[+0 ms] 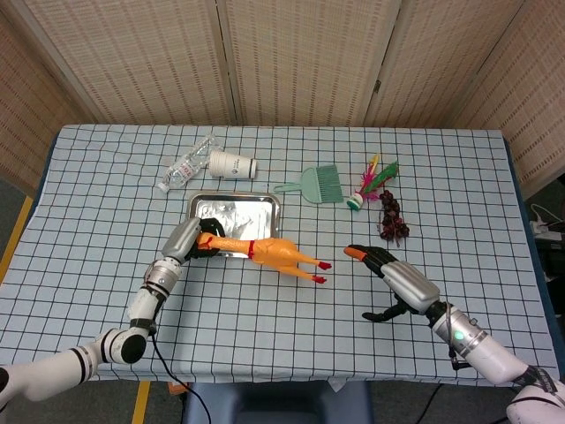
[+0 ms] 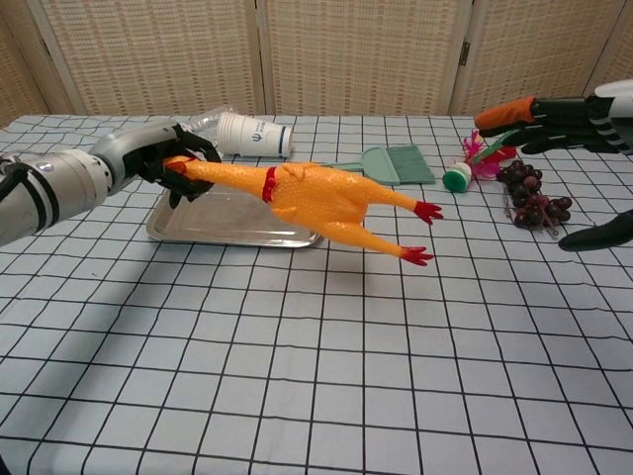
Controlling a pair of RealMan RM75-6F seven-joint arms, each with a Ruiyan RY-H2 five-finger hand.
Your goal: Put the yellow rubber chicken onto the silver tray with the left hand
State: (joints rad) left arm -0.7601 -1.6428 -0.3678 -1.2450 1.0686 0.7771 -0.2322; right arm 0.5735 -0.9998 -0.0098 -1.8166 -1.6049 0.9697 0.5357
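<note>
My left hand (image 2: 163, 158) holds the yellow rubber chicken (image 1: 265, 252) by its head and neck, fingers wrapped around that thin end because it is the narrowest part and easy to close on. That leaves the fat body and legs hanging out unsupported. In the chest view the bird is clear of the counter (image 1: 106, 203), raised over the near edge of the silver tray (image 1: 231, 212). In the head view its head end sits over the tray's 7 o'clock corner, while the body and feet reach past the tray's rim toward 4 o'clock.

Its long axis runs nearly level, head at 9 o'clock in my grip, red feet at 3 o'clock and drooping a little. The red band at the neck lies just past my fingers.

My right hand (image 1: 397, 281) rests well apart at the 4 o'clock side of the counter, fingers spread and holding nothing, out of the way since this job belongs to the left.

I judge the carry is nearly done. Because I hold one end only, most of the body would land off the tray if I lowered it here, so the bird needs to shift toward 10 o'clock first.

Beyond the tray lie a paper cup (image 1: 233, 164), a plastic bottle (image 1: 184, 168) and a green brush (image 1: 320, 183).
</note>
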